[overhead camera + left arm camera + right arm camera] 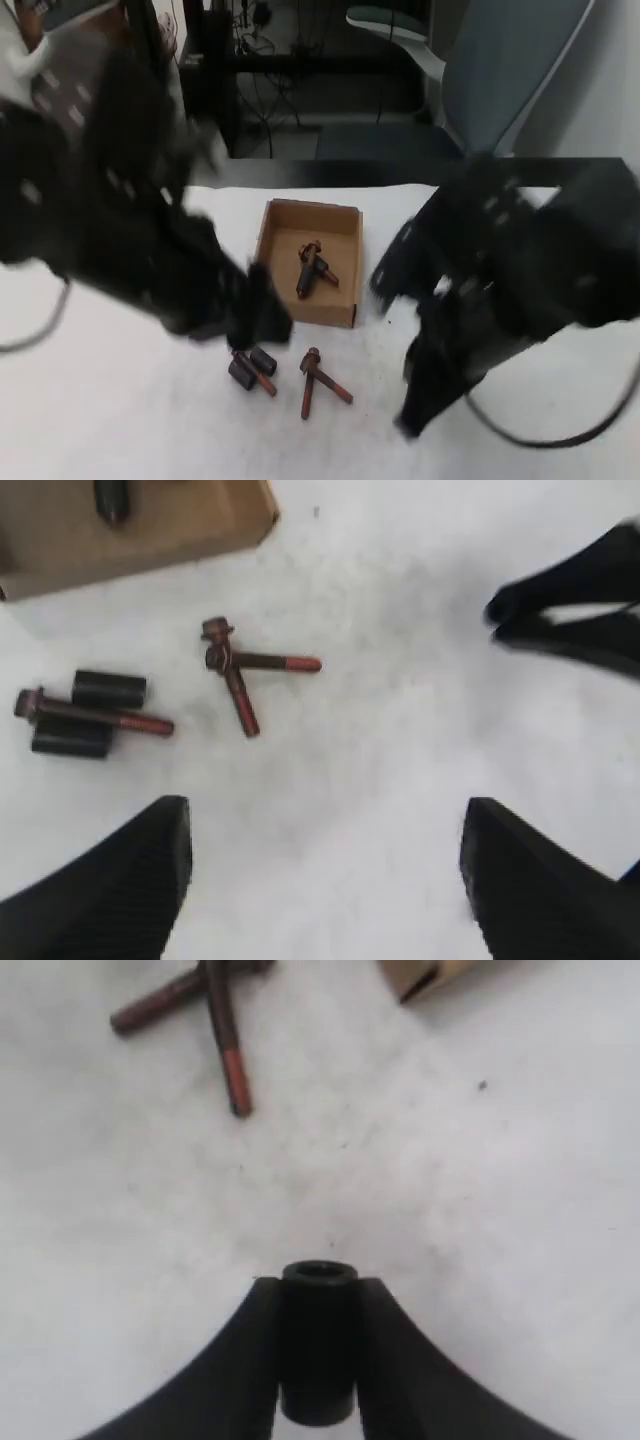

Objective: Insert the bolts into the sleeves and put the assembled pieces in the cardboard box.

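My right gripper (318,1295) is shut on a black sleeve (318,1355), held upright a little above the white cloth; the same gripper (575,600) shows across the cloth in the left wrist view. My left gripper (325,880) hangs open and empty over the cloth. Two crossed reddish bolts (240,670) (215,1020) (320,382) lie between the arms. Beside them, two black sleeves (108,688) (70,737) flank a third bolt (95,715). The cardboard box (308,308) holds bolt-and-sleeve pieces (312,268).
The white cloth (120,420) covers the bench. The box corner (150,525) (430,975) sits close to the loose parts. An office chair (500,70) stands behind the bench. Both arms are bulky on either side of the box.
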